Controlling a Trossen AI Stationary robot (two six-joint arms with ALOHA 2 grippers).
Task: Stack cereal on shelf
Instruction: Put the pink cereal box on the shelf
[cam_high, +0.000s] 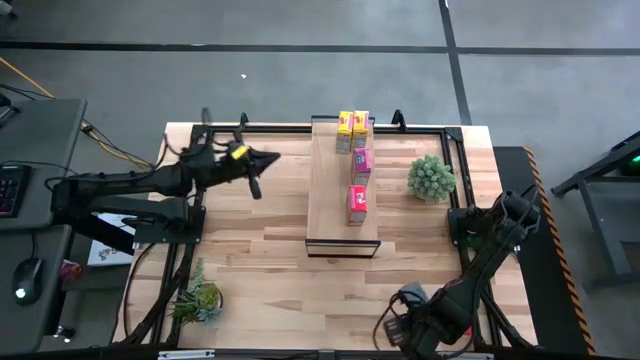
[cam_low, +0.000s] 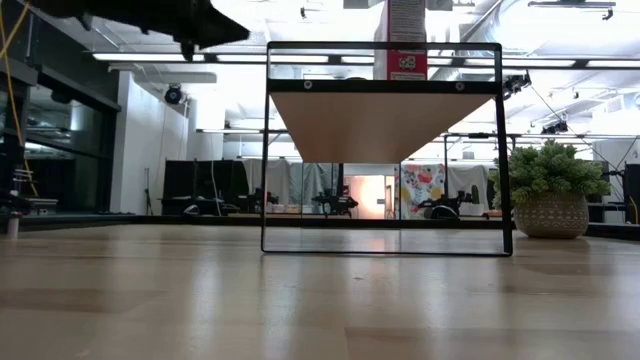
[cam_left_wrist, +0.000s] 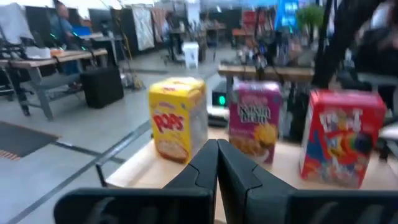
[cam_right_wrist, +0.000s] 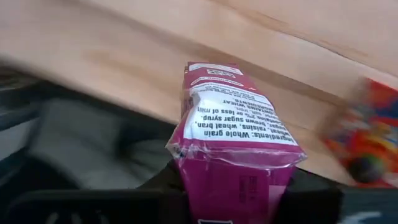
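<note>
The shelf (cam_high: 330, 200) is a long light-wood plank in a thin black frame, standing mid-table. On it stand two yellow cereal boxes (cam_high: 352, 128), a magenta box (cam_high: 362, 163) and a red box (cam_high: 356, 203). My left gripper (cam_high: 258, 170) hovers shut, high above the table, just left of the shelf. In its wrist view the shut gripper (cam_left_wrist: 216, 155) points at a yellow box (cam_left_wrist: 177, 118), a magenta box (cam_left_wrist: 255, 121) and a red box (cam_left_wrist: 339, 137). My right gripper (cam_high: 405, 318) is low at the table's near edge, shut on another magenta box (cam_right_wrist: 233, 130). A blurred red box (cam_right_wrist: 367, 143) lies beside that one. My right gripper holds the magenta cereal box by one end (cam_right_wrist: 230, 186), pinched between the two fingers (cam_right_wrist: 161, 183) on its opposite sides. The rest of the box sticks out forward past the fingers, its printed side panel facing the camera. I cannot tell whether it rests on the table.
A round potted plant (cam_high: 431, 177) stands right of the shelf. A second plant (cam_high: 198, 298) sits near the table's near left corner. Bare tabletop (cam_high: 260, 240) lies between the shelf and the left arm. In the low view the shelf frame (cam_low: 385, 150) stands raised over the table.
</note>
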